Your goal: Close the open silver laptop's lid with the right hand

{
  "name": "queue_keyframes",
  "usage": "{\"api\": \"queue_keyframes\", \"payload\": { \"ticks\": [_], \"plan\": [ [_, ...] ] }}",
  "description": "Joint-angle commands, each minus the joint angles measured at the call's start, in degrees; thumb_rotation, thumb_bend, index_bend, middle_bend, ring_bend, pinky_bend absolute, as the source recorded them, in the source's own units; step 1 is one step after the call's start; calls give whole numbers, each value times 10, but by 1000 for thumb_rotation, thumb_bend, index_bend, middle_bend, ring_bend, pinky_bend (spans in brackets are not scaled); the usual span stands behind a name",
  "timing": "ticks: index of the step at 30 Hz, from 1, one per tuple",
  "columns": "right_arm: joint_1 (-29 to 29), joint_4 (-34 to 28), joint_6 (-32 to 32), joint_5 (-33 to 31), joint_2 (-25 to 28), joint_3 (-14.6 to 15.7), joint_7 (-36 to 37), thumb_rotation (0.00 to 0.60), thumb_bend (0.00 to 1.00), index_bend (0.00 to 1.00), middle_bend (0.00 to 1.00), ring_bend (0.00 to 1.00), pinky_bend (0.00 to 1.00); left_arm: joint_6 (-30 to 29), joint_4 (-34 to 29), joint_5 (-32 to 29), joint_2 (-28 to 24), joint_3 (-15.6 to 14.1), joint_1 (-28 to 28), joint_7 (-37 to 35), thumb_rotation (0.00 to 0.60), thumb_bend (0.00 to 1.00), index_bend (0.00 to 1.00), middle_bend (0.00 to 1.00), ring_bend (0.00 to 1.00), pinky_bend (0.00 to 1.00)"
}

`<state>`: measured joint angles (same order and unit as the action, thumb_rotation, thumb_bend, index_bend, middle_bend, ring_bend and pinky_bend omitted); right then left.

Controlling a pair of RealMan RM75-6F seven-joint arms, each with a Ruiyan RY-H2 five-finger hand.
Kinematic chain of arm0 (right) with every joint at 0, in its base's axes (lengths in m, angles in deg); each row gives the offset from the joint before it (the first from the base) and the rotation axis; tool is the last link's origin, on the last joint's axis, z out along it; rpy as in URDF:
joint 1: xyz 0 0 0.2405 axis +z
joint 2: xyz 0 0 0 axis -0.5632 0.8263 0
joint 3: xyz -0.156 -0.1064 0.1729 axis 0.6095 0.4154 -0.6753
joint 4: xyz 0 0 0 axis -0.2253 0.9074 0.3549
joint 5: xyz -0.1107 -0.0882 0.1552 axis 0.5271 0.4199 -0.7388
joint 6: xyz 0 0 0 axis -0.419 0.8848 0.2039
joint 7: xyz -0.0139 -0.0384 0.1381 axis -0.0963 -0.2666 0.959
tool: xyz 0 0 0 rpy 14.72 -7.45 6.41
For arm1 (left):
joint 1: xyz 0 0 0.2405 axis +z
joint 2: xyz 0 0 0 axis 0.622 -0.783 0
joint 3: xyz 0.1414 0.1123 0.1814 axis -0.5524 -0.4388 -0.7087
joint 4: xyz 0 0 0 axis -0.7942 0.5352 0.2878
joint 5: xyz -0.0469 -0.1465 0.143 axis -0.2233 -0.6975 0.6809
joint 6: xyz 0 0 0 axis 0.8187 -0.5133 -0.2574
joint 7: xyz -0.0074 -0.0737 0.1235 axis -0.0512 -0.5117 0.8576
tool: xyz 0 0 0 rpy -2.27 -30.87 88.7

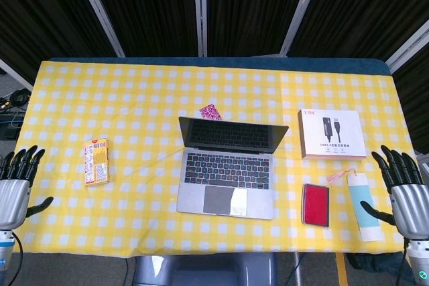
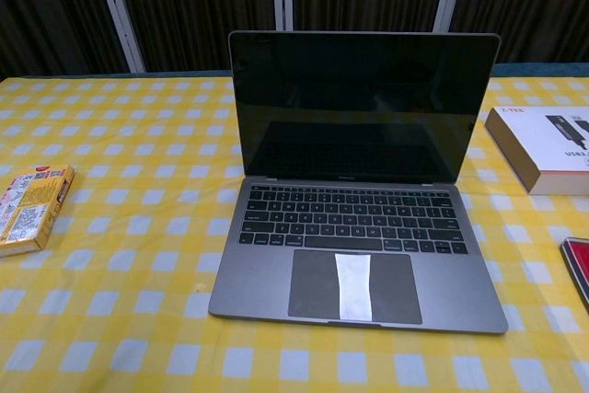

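The silver laptop [image 1: 226,172] stands open at the middle of the yellow checked table, its dark screen [image 2: 363,103] upright and facing me, keyboard and trackpad toward the front edge. My right hand [image 1: 404,189] hovers at the table's front right corner, fingers spread and holding nothing, well to the right of the laptop. At the front left corner my left hand [image 1: 17,182] is likewise spread and holds nothing. Neither hand shows in the chest view.
A white cable box [image 1: 332,133] lies right of the laptop, with a red case [image 1: 316,203] and a light blue card [image 1: 365,207] nearer the front. A yellow packet [image 1: 96,161] lies to the left. A small pink item [image 1: 210,111] sits behind the lid.
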<state>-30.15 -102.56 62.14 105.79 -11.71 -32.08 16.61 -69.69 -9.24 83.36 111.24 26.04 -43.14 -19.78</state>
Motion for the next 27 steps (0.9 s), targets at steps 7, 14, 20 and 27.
{"api": "queue_keyframes", "payload": {
  "ticks": [7, 14, 20, 27],
  "plan": [
    [6, -7, -29, -13, 5, 1, 5, 600, 1, 0, 0, 0, 0, 1, -1, 2, 0, 0, 0, 0, 600, 0, 0, 0, 0, 0],
    [76, -4, -120, -48, 25, -42, 42, 600, 682, 0, 0, 0, 0, 5, -1, -2, 0, 5, -3, -2, 600, 0, 0, 0, 0, 0],
    [161, -24, -217, -71, 67, -92, 72, 600, 1000, 0, 0, 0, 0, 5, -1, -6, 1, 9, -4, 1, 600, 0, 0, 0, 0, 0],
    [275, -75, -386, -95, 123, -132, 180, 600, 1000, 0, 0, 0, 0, 12, 0, -22, 7, 19, -10, 14, 600, 0, 0, 0, 0, 0]
  ]
}}
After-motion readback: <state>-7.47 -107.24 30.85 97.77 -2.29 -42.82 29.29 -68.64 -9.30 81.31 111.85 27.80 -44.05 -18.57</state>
